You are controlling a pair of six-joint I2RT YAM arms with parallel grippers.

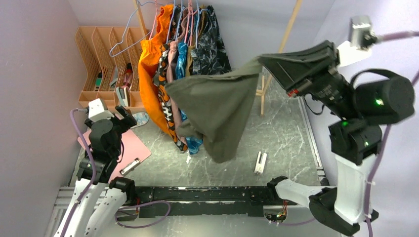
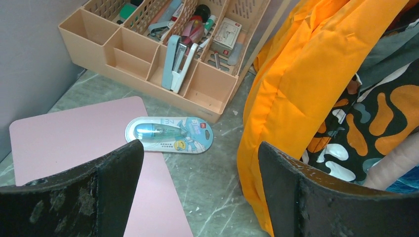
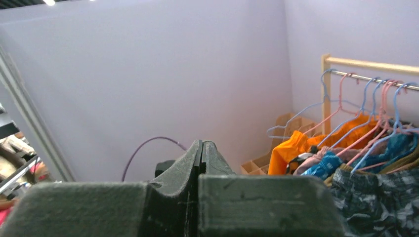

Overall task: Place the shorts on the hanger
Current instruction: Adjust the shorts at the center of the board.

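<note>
Right gripper (image 1: 261,60) pinching closed on shorts (image 1: 217,108) corner, shorts dangling at centre, long axis running 1 to 7 o'clock, hanger (image 1: 121,32) hanging at 11 o'clock, left gripper (image 2: 200,153) gaping wide, holding nothing.

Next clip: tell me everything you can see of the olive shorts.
The shorts are plain dark olive fabric, limp and creased, hanging in the air. The right gripper pinches one edge, and the rest drapes down beside the hung garments. Whether it touches them is unclear. No waistband or drawstring shows.
</note>
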